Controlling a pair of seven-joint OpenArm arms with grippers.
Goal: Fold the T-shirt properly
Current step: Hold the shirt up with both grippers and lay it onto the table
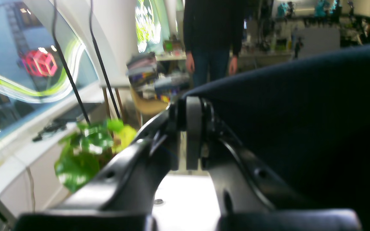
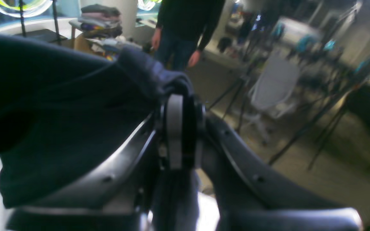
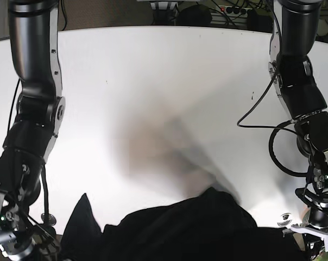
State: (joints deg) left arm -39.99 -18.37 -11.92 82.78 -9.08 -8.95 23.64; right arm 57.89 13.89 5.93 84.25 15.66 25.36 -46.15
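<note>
The dark navy T-shirt is held up high above the white table between both grippers in the base view, and part of it is blurred. In the left wrist view my left gripper is shut on a top edge of the shirt, which hangs to the right. In the right wrist view my right gripper is shut on a bunched edge of the shirt, which drapes to the left. Both wrist cameras look out over the room, so the cloth is held up off the table.
A person in dark clothes stands beyond the table and also shows in the right wrist view. A green plant and a stack of folded clothes are on the left. A white chair and tripod legs stand on the floor.
</note>
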